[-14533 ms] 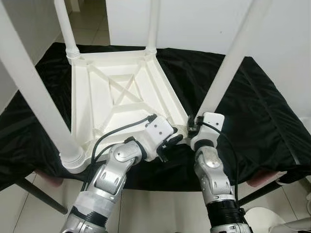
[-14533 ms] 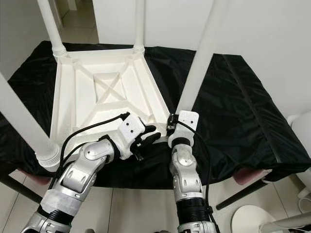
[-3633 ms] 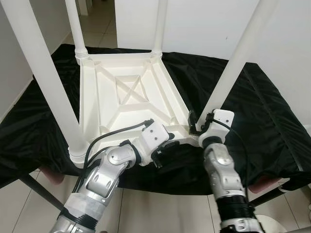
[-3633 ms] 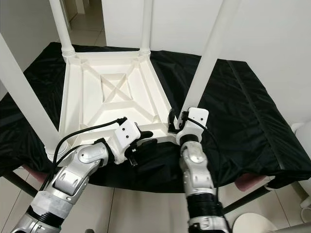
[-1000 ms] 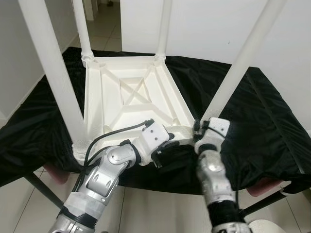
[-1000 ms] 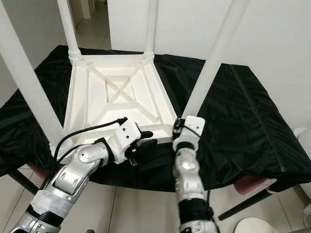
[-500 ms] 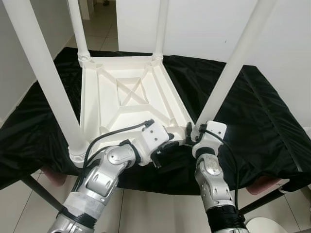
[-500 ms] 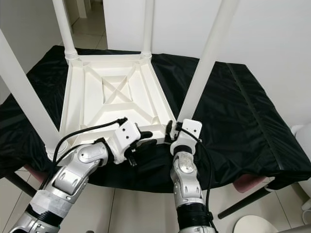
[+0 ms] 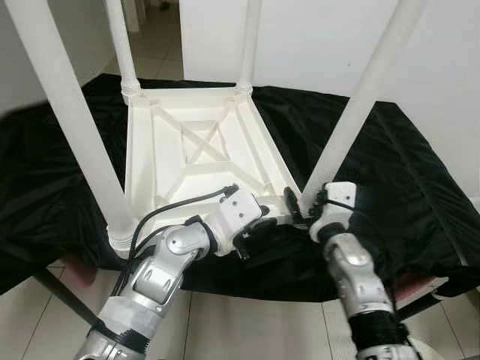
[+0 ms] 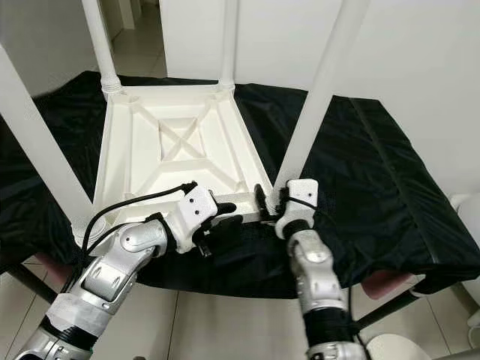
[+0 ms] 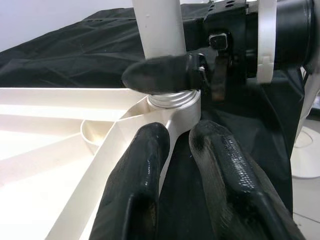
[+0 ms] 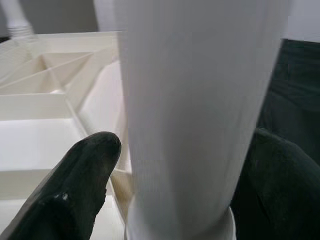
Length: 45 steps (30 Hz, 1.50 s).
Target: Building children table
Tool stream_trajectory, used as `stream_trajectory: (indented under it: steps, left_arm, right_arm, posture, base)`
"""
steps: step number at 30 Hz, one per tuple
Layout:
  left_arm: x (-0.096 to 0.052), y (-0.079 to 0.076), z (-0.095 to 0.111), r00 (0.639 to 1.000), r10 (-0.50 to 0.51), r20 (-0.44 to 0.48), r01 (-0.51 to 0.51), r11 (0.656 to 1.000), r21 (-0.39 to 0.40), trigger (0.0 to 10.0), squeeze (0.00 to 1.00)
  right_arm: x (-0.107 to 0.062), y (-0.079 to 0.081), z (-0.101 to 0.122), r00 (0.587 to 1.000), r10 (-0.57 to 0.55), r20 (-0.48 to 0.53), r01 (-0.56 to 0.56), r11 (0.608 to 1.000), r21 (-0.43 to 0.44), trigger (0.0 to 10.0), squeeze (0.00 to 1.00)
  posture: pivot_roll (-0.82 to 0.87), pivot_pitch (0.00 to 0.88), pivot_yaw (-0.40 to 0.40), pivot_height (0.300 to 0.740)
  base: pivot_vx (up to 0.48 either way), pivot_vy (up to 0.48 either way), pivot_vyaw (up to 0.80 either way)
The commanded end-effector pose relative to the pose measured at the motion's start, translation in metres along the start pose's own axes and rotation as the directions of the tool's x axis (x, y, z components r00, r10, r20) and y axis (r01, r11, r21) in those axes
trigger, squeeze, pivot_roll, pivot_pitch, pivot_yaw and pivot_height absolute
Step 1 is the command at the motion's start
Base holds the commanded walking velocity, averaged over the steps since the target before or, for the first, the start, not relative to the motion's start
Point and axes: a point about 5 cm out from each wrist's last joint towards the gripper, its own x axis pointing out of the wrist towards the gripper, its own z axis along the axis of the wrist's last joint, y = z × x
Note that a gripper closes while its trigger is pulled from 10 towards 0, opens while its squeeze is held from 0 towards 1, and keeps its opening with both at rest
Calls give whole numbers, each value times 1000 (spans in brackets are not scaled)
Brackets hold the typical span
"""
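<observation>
- Since half a sec ago the right arm has swung out to the robot's right; right gripper (image 12: 185, 150) stays at the base of the near-right table leg (image 9: 358, 112), one black finger each side of it, open around the leg.
- No containers here. White plastic kids' table (image 9: 195, 150) lies upside down on a black cloth (image 9: 390, 165), ribbed underside up w/ an X brace in the middle.
- Four white legs stand up from its corners: two far, two near.
- Left gripper (image 11: 175, 150) sits at the table's near edge, beside the near-right corner socket (image 11: 172, 100); fingers (image 11: 140, 175) narrow, nothing between them.
- Cloth covers a bigger surface; dark metal supports (image 9: 56, 300) show below, over pale tiled floor (image 9: 247, 330).
- White wall (image 9: 315, 45) behind; doorway far left.
- Leg tops cut off by the frame. Right arm slightly blurred in the head views.
</observation>
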Motion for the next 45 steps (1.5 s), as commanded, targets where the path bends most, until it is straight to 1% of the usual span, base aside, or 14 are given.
stream_trajectory:
  steps: [1,4,5,7,19,20,21,22,24,25,27,34,35,45]
  left_arm:
    - [1,-1,0,1000,10,-4,-10,1000,6,10000,0]
    - [1,-1,-1,1000,10,-7,-10,1000,8,10000,0]
    - [1,-1,-1,1000,10,-7,-10,1000,8,10000,0]
    - [2,0,-1,1000,13,-9,-13,1000,6,10000,0]
    - [-1,0,-7,999,19,-30,-18,1000,19,10000,0]
    - [-1,1,-7,999,22,-30,-21,1000,21,10000,0]
    - [-1,1,-7,999,24,-30,-24,999,22,10000,0]
    - [-1,2,-6,999,25,-29,-25,999,22,10000,0]
    - [0,2,-6,999,26,-29,-25,999,23,10000,0]
    - [0,2,-6,999,27,-28,-26,999,24,10000,0]
    - [0,2,-5,999,29,-25,-28,999,23,10000,0]
    - [1,-1,-6,999,34,-26,-34,999,17,10000,0]
    - [0,-2,-6,999,36,-26,-36,999,16,10000,0]
    - [-2,-3,-7,999,33,-28,-33,999,-2,10000,0]
  right_arm:
    - [1,-4,0,999,36,-1,-36,999,-2,10000,0]
    - [5,-13,0,991,129,-27,-130,991,-40,10000,0]
    - [5,-13,0,991,129,-27,-130,991,-40,10000,0]
    - [8,-14,-1,978,201,-51,-204,978,-52,10000,0]
    - [20,-14,-3,943,321,-90,-328,941,-79,10000,0]
    - [21,-14,-4,938,335,-95,-342,936,-80,8314,0]
    - [22,-14,-4,934,342,-98,-350,933,-81,8314,0]
    - [22,-15,-5,933,344,-104,-353,932,-87,4431,0]
    - [22,-16,-5,932,346,-107,-356,930,-90,4431,0]
    - [22,-17,-6,931,347,-116,-358,929,-91,0,0]
    - [22,-21,-11,930,336,-151,-351,932,-87,0,0]
    - [19,-26,-15,934,324,-154,-336,940,-63,0,0]
    - [20,-25,-15,939,313,-145,-323,945,-57,10000,0]
    - [23,-21,-8,977,196,-80,-199,980,-27,10000,0]
  posture:
    - [49,5,-44,740]
    - [48,4,-43,740]
    - [48,4,-43,740]
    - [46,6,-42,740]
    - [56,0,-47,740]
    - [56,0,-49,740]
    - [56,0,-49,740]
    - [56,0,-51,740]
    - [56,0,-51,740]
    - [56,0,-52,740]
    - [61,1,-58,740]
    - [65,12,-65,740]
    - [67,19,-66,740]
    - [56,32,-60,740]
  base:
    - [0,0,0]
    - [0,0,0]
    - [0,0,0]
    - [0,0,0]
    - [0,0,0]
    - [0,0,0]
    - [0,0,0]
    - [0,0,0]
    - [0,0,0]
    - [0,0,0]
    - [0,0,0]
    - [0,0,0]
    - [0,0,0]
    - [0,0,0]
